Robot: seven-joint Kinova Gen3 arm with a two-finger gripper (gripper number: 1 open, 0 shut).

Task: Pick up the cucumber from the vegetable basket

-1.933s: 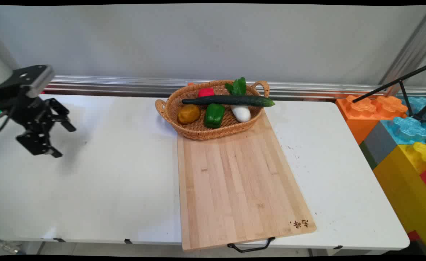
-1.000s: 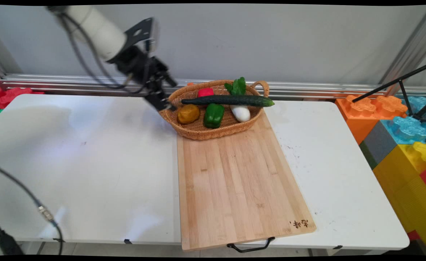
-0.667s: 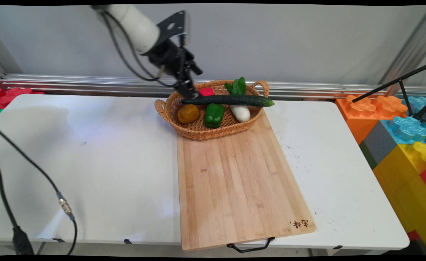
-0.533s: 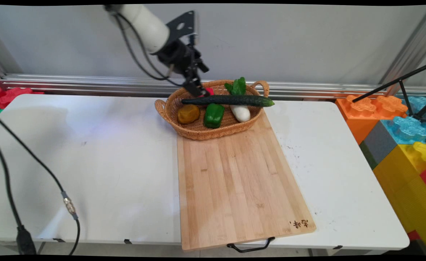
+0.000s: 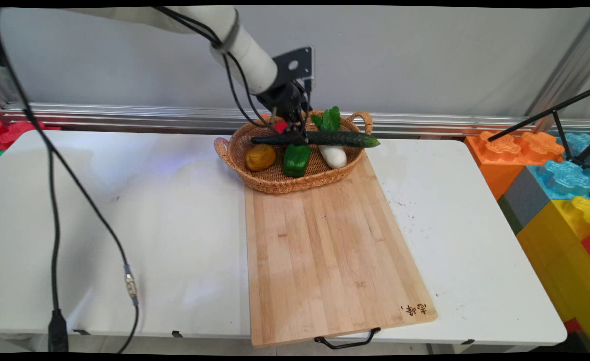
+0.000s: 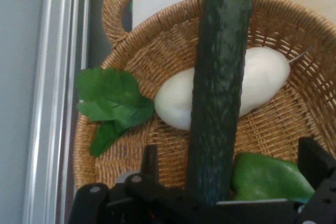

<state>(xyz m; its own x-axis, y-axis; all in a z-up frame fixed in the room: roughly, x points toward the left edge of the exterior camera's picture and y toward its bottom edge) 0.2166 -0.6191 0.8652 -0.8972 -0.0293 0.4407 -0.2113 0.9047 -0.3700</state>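
My gripper (image 5: 295,136) reaches down into a wicker basket (image 5: 275,188) at the far end of a wooden cutting board (image 5: 325,250). It is open and straddles the left part of a long dark green cucumber (image 5: 337,139) that lies across the basket's rim. In the hand view the cucumber (image 6: 218,87) runs up between the two fingers (image 6: 150,160), which stand apart from it. Under it lie a white radish (image 6: 262,77) with green leaves (image 6: 113,100) and a green pepper (image 6: 268,178). A brownish potato (image 5: 261,157) sits at the basket's left, and a red vegetable (image 5: 280,127) is mostly hidden behind the hand.
Big toy blocks (image 5: 551,175) in orange, blue and yellow stand off the table's right end, with a black stand (image 5: 551,116) over them. Black cables (image 5: 54,210) hang down at the left over the table. An aluminium rail (image 5: 124,114) runs along the wall.
The arm has swung from the table's left side up and rightward to the basket, then lowered the hand over the cucumber. The vegetables have not moved.
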